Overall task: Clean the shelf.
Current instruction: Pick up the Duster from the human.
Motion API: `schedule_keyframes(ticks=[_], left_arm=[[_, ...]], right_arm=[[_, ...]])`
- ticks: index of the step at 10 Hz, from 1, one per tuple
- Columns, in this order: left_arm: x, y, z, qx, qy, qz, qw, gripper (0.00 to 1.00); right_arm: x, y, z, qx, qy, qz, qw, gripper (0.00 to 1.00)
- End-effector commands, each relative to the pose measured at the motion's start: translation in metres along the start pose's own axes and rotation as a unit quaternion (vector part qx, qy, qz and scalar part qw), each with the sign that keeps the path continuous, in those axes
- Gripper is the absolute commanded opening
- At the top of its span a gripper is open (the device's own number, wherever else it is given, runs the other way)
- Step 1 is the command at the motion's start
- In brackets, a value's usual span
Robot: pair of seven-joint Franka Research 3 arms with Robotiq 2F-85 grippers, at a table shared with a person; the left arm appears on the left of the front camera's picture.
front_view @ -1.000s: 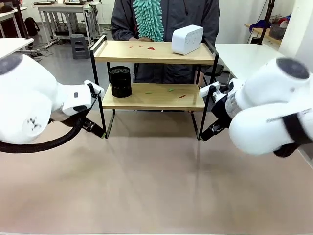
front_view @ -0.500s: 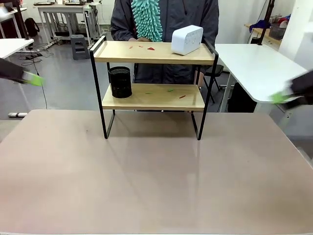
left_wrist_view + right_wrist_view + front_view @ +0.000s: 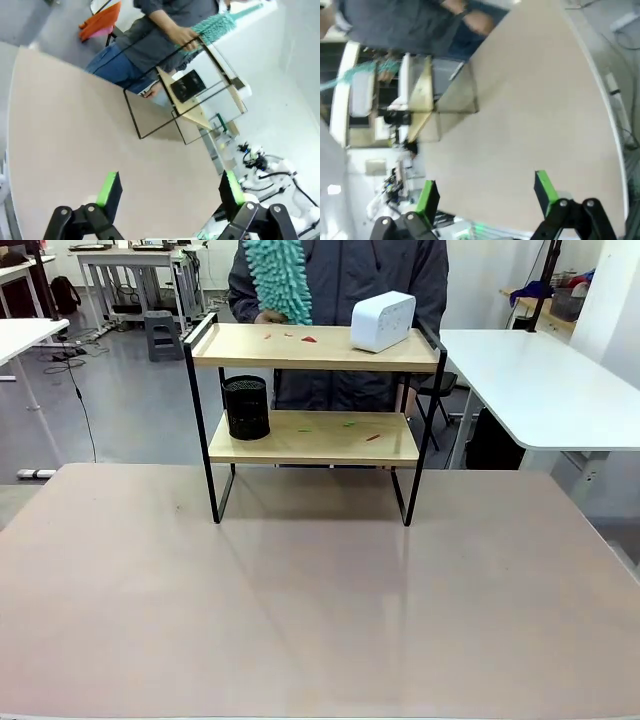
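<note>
The shelf (image 3: 310, 348), two light wooden boards in a thin black frame, stands at the table's far edge. Small red and green scraps (image 3: 308, 338) lie on both boards. A white box (image 3: 383, 320) sits on the top board at the right, a black mesh cup (image 3: 246, 407) on the lower board at the left. Behind it a person holds a teal fluffy duster (image 3: 278, 280) above the top board. My left gripper (image 3: 167, 189) is open high over the table, the shelf (image 3: 200, 95) far ahead. My right gripper (image 3: 487, 192) is open too, the shelf (image 3: 427, 100) off to its upper left.
The tan table (image 3: 300, 610) spreads wide and bare in front of the shelf. White tables (image 3: 530, 380) stand to the right and far left. A chair with an orange cloth on it stands behind the person.
Both arms have pulled back out of the front view, left arm to the left, right arm to the right. The person has swung the duster to the left over the top board.
</note>
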State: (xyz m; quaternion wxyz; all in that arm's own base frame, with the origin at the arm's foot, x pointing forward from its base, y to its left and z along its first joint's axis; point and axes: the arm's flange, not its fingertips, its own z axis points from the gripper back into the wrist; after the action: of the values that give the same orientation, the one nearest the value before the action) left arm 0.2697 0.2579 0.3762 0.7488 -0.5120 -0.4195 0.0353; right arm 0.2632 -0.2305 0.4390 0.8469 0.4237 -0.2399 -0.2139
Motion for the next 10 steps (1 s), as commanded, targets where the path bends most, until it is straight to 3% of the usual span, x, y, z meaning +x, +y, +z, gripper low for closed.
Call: schedule_keyframes(ticks=[1,9,10], left_arm=[[0.018,-0.04,0.001,0.007,0.02,-0.048,0.999,1.0],[0.021,-0.04,0.003,0.009,0.022,-0.039,0.999,1.0],[0.039,-0.049,-0.003,-0.005,0.048,-0.015,0.999,1.0]], right_arm=[[-0.018,0.012,0.026,0.043,0.011,0.019,0.999,1.0],[-0.018,0.012,0.026,0.043,0.011,0.019,0.999,1.0],[-0.018,0.012,0.026,0.043,0.011,0.019,0.999,1.0]])
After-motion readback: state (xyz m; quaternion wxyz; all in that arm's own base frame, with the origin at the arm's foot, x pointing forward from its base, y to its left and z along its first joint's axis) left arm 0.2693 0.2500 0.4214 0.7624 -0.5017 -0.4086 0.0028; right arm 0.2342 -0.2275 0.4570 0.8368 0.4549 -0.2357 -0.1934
